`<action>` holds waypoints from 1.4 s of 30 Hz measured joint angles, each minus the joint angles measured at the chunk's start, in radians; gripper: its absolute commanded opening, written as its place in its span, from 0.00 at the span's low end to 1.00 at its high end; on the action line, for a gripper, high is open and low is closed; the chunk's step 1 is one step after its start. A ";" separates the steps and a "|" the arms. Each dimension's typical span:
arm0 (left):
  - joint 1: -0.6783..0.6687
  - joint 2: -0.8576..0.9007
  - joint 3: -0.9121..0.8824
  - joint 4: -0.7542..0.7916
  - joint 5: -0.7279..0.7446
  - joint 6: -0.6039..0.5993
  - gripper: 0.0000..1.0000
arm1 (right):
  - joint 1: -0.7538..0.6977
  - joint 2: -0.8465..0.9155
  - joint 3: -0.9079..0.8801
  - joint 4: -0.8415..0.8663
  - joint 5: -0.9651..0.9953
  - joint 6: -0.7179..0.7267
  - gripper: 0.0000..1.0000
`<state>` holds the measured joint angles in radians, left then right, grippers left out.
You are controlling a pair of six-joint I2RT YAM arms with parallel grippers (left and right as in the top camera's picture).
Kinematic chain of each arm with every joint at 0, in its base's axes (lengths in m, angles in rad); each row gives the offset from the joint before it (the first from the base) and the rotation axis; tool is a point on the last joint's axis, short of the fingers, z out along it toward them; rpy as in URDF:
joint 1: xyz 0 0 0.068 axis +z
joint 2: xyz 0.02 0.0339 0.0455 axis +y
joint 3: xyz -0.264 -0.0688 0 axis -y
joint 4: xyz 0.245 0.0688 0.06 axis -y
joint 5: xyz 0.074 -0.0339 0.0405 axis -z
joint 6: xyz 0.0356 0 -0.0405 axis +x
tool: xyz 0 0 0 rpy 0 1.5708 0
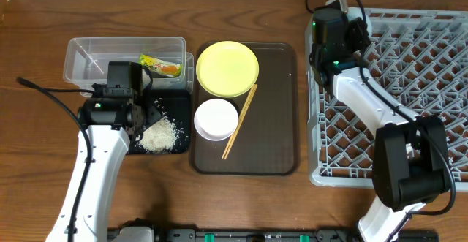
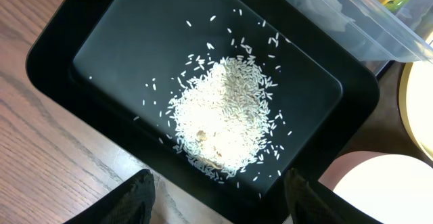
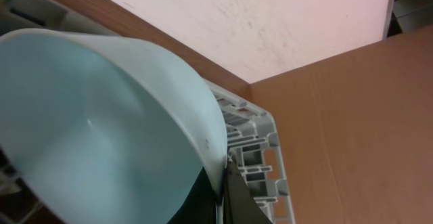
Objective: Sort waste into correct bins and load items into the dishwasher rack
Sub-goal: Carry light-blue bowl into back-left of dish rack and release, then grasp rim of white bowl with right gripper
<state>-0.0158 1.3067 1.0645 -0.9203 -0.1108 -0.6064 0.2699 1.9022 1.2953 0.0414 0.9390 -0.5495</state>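
My left gripper (image 2: 220, 197) is open and empty, hovering over the near edge of the black tray (image 2: 108, 48). A pile of loose rice (image 2: 223, 116) lies in that tray, seen from overhead too (image 1: 159, 134). The snack wrapper (image 1: 161, 66) lies in the clear container (image 1: 88, 59). My right gripper (image 3: 223, 183) is shut on the rim of the light blue bowl (image 3: 101, 129), at the far left corner of the grey rack (image 1: 417, 88). The yellow plate (image 1: 227, 68), white bowl (image 1: 216, 118) and chopsticks (image 1: 240, 121) sit on the brown tray. The cup and white scrap are out of view.
The dark brown serving tray (image 1: 274, 110) lies between the bins and the rack. The clear container's rim (image 2: 352, 14) overlaps the black tray's far side. The right arm's wrist (image 1: 333, 30) hides the bowl from overhead.
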 measured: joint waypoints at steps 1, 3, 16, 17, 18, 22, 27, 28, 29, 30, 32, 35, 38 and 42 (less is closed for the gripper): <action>0.000 0.000 0.000 0.000 0.000 0.000 0.64 | 0.000 0.000 0.001 -0.008 -0.001 0.012 0.01; 0.000 0.000 0.000 0.000 0.000 0.000 0.64 | -0.001 0.000 0.001 -0.023 0.000 0.038 0.01; 0.000 0.000 0.000 0.000 0.000 0.000 0.64 | 0.064 0.002 0.005 -0.230 0.027 0.177 0.03; 0.000 0.000 0.000 0.000 0.000 0.000 0.65 | 0.071 0.002 0.004 -0.255 0.031 0.212 0.05; 0.000 0.000 0.000 0.000 0.000 0.000 0.64 | 0.075 0.002 0.004 -0.274 0.030 0.239 0.06; 0.000 0.000 0.000 0.000 0.000 0.001 0.65 | 0.091 -0.004 0.003 -0.382 -0.011 0.366 0.29; 0.000 0.000 0.000 0.000 0.000 0.001 0.64 | 0.096 -0.058 -0.002 -0.510 -0.095 0.450 0.49; 0.000 0.000 0.000 -0.001 0.000 0.001 0.64 | 0.096 -0.082 -0.003 -0.533 -0.118 0.460 0.54; 0.000 0.000 0.000 0.000 0.000 0.001 0.64 | 0.096 -0.113 -0.003 -0.553 -0.146 0.464 0.61; 0.000 0.000 0.000 0.000 0.000 0.001 0.64 | 0.096 -0.142 -0.003 -0.563 -0.174 0.475 0.66; 0.000 0.000 0.000 -0.001 0.000 0.001 0.64 | 0.097 -0.210 -0.003 -0.585 -0.258 0.486 0.68; 0.000 0.000 0.000 -0.001 0.000 0.001 0.65 | 0.097 -0.307 -0.003 -0.607 -0.463 0.490 0.66; 0.000 0.000 0.000 -0.018 0.000 0.004 0.65 | 0.100 -0.363 -0.003 -0.607 -0.707 0.494 0.66; 0.000 0.000 0.000 -0.047 -0.002 0.004 0.65 | 0.133 -0.366 -0.002 -0.610 -0.988 0.502 0.69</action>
<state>-0.0158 1.3071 1.0645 -0.9672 -0.1123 -0.6022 0.4026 1.5364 1.2930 -0.5686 -0.0494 -0.0471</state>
